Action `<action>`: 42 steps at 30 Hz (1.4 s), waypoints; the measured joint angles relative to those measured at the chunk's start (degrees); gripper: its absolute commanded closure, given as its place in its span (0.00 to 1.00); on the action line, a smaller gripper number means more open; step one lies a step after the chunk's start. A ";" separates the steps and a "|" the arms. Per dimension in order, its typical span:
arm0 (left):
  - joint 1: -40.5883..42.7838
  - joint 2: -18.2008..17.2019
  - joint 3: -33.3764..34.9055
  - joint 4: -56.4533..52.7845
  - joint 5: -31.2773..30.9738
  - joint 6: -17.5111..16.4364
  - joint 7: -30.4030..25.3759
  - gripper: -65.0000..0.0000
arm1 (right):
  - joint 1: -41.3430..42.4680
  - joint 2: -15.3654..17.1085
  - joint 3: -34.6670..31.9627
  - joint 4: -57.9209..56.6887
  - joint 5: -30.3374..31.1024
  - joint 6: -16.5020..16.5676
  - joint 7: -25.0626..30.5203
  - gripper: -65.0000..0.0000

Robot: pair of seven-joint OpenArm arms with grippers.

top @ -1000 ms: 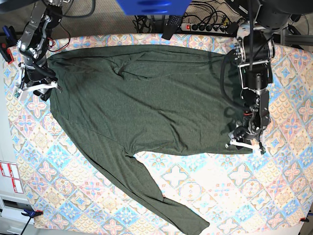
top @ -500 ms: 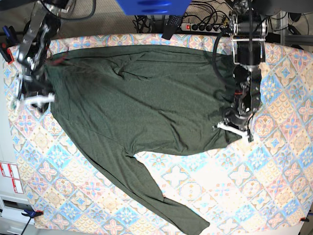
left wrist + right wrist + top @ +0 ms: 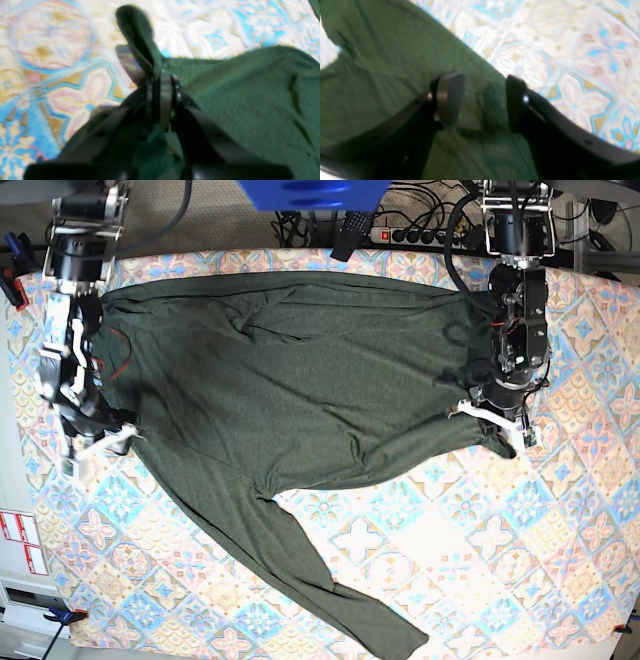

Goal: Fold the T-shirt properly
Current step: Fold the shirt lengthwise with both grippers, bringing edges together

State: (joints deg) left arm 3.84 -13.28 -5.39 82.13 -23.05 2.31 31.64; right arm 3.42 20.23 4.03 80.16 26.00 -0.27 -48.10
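Left gripper (image 3: 163, 82) pinches one T-shirt (image 3: 300, 390) by its hem corner; right gripper (image 3: 482, 100) spreads wide over that shirt's opposite edge.

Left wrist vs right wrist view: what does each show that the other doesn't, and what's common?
Left wrist only: the left claw shut on a pinched-up fold of the dark olive-green knit T-shirt, a flap of fabric sticking up above the fingertips.

Right wrist only: the right claw open, its fingers apart over fabric lying flat near the shirt's edge, nothing gripped.

Both: the same green shirt, the pastel patterned tablecloth beside it, and blurred close-ups.
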 measured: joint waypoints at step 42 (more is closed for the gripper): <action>6.97 -0.55 -1.49 8.48 -0.50 -0.20 0.07 1.00 | 20.20 3.45 -30.42 -37.92 0.02 16.79 20.02 1.00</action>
State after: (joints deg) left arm 10.81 -13.82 -6.87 90.61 -23.55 2.11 31.70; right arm 23.62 23.68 -26.39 42.24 26.02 16.51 -28.08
